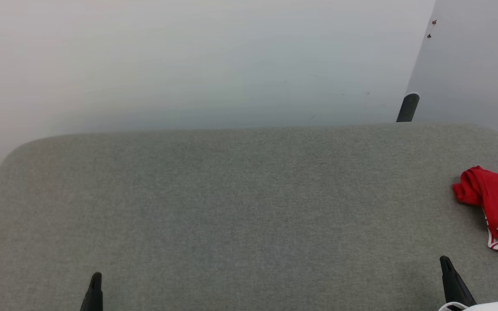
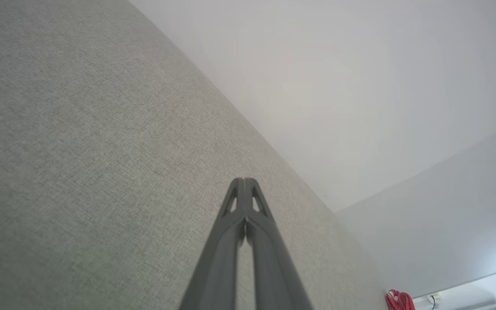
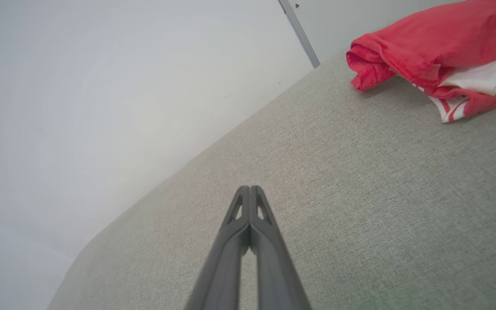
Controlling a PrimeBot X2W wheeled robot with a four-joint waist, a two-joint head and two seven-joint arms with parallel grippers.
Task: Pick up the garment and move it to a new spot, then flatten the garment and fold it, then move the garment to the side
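The bundled red garment (image 1: 497,201) lies at the frame's right edge on the grey tabletop (image 1: 249,194). The left hand (image 2: 244,180) and the right hand (image 3: 249,187) are both empty, fingers pressed together.

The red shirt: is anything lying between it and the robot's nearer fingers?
Nothing visible does. Only the bare grey padded surface lies between the right fingers, closed together, and the red shirt, bunched up toward the surface's right end.
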